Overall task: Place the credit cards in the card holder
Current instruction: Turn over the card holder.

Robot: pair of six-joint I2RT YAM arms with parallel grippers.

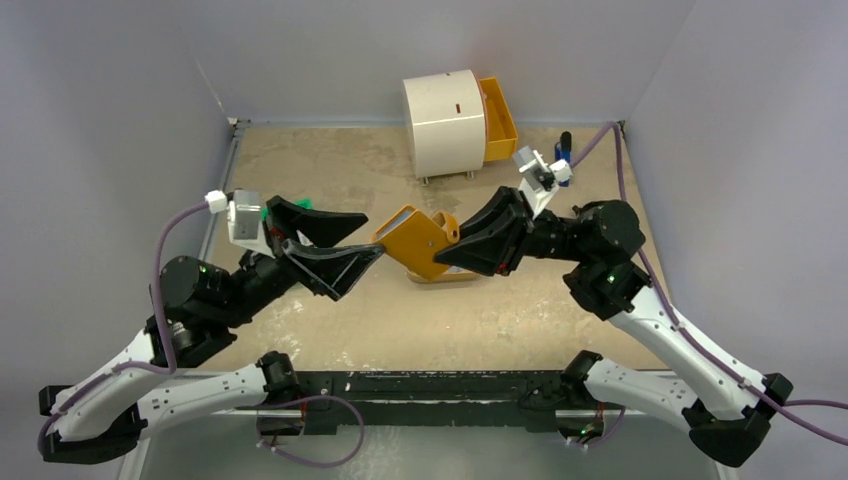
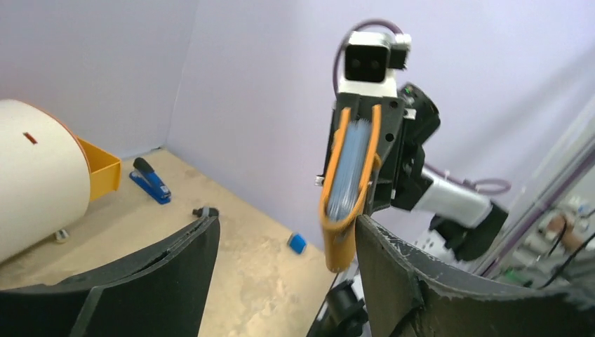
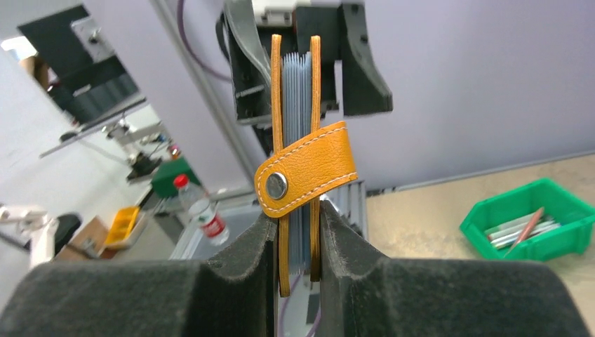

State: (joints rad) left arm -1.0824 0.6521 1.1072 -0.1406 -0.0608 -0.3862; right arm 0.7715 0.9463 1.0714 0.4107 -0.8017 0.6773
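Note:
The orange leather card holder (image 1: 420, 245) hangs in the air between the two arms. My right gripper (image 3: 295, 217) is shut on its lower end, one pad on each side. Pale grey-blue credit cards (image 3: 298, 91) stand packed between its two leather walls, and a strap with a metal snap (image 3: 275, 185) crosses the front. In the left wrist view the card holder (image 2: 349, 182) appears edge-on with the credit cards (image 2: 351, 161) inside. My left gripper (image 2: 285, 221) is open with nothing between its fingers; its right finger (image 2: 393, 274) sits just beside the holder's bottom corner.
A white round container (image 1: 445, 120) with an open orange drawer (image 1: 497, 118) stands at the back. A blue stapler (image 2: 149, 181) and a small blue item (image 2: 297, 243) lie on the tan table. A green bin (image 3: 533, 225) holds grey sticks.

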